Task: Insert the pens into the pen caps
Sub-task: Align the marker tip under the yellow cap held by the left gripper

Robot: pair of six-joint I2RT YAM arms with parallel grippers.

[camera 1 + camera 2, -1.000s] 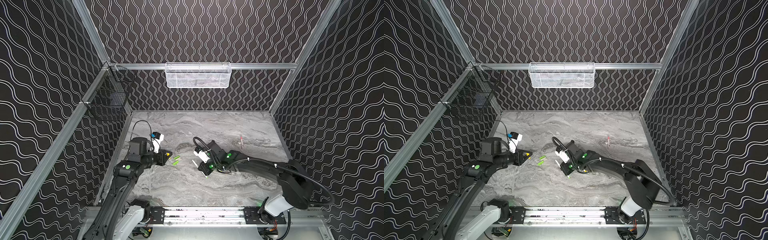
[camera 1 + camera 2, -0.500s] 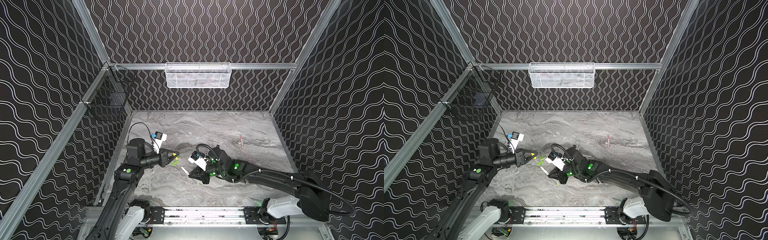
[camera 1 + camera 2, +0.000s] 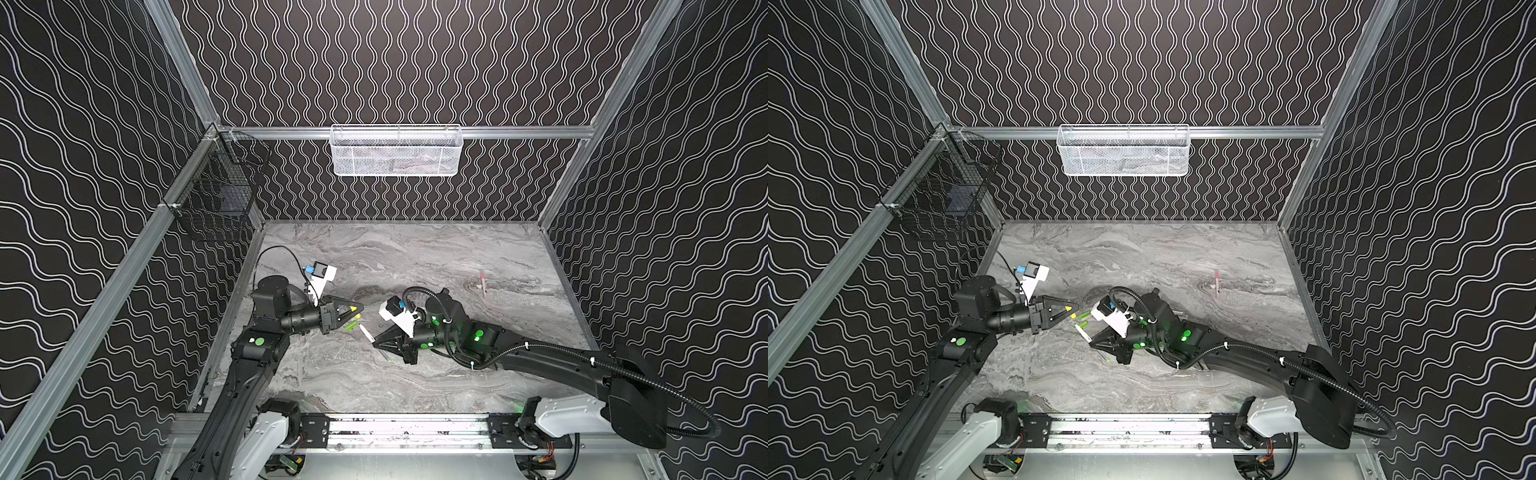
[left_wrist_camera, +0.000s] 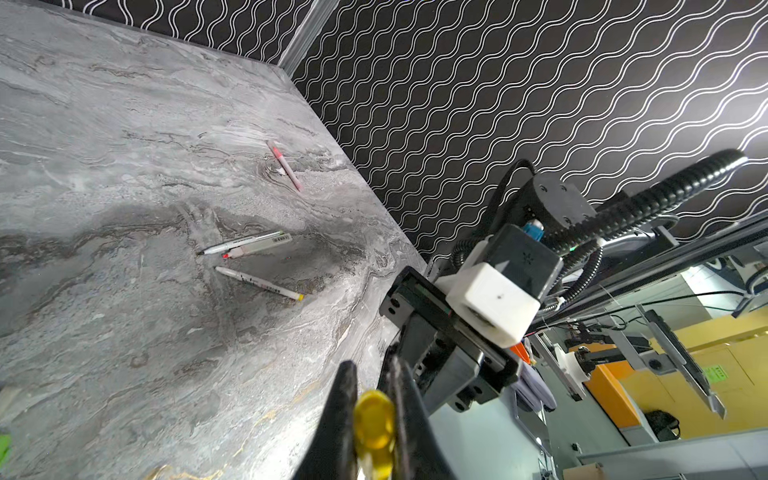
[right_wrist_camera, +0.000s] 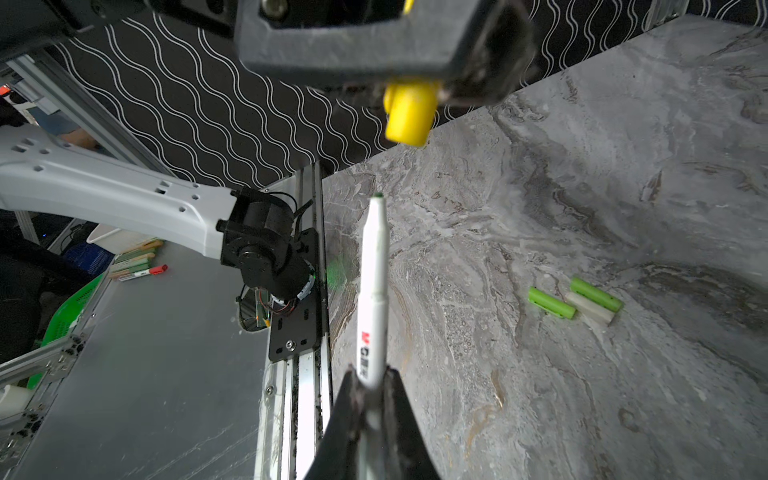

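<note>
In a top view, left hand (image 3: 360,309) clamps yellow cap (image 3: 353,308) and right hand (image 3: 375,341) clamps pen (image 3: 365,332), over the table (image 3: 415,257). Left wrist: cap pinched tight. Right wrist: pen tip near cap, not in; next align, push in.

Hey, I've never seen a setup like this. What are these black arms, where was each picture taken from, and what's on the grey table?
These are two robot arms with pincer grippers, over a marbled table. Both top views look down from overhead; the other two pictures come from a camera on each arm's wrist. The left gripper is shut on a yellow cap. The right gripper is shut on a white pen, its tip short of that cap. Loose on the table lie two green caps beside a pale cap, a pink pen and other pens.
</note>
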